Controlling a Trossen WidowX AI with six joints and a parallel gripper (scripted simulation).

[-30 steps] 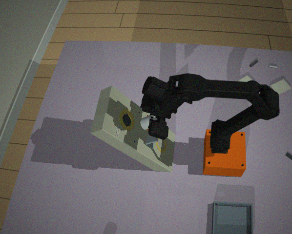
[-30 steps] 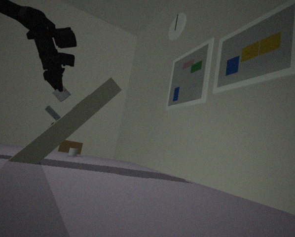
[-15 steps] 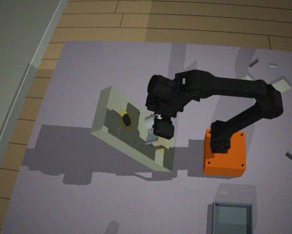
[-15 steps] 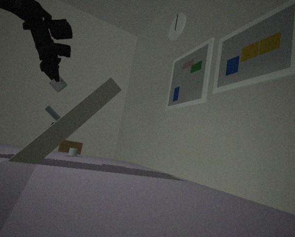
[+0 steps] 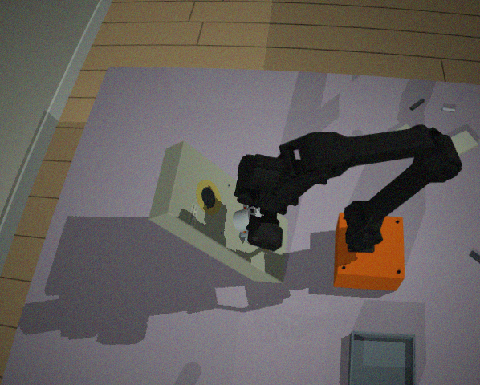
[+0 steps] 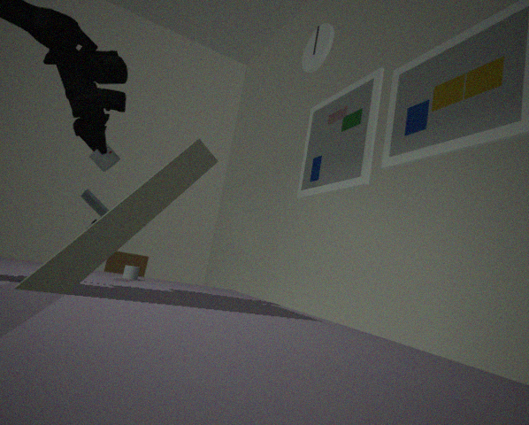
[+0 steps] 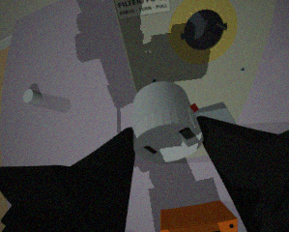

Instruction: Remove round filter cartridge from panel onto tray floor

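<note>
The round grey-white filter cartridge [image 5: 241, 219] [image 6: 104, 158] [image 7: 161, 111] is out of the panel, its face with two dark slots turned toward the wrist camera. My gripper [image 7: 164, 128] is shut on it, one black finger on each side, and holds it in the air above the tilted panel. The pale service panel [image 5: 190, 165] [image 6: 132, 217] [image 7: 226, 77] has an empty dark round hole [image 5: 208, 196] [image 7: 203, 30] inside a yellow ring. The blue-grey tray [image 5: 411, 356] stands at the lower right of the top view, away from the gripper; its floor shows nothing lying on it.
The orange base block [image 5: 368, 265] [image 7: 197, 216] stands between the panel and the tray's side of the table. A grey flap-like part [image 6: 93, 202] [image 7: 218, 112] sticks up from the panel. A small pale cylinder [image 6: 131, 272] [image 7: 32, 97] stands on the table. Dark bars and pale blocks lie at the right.
</note>
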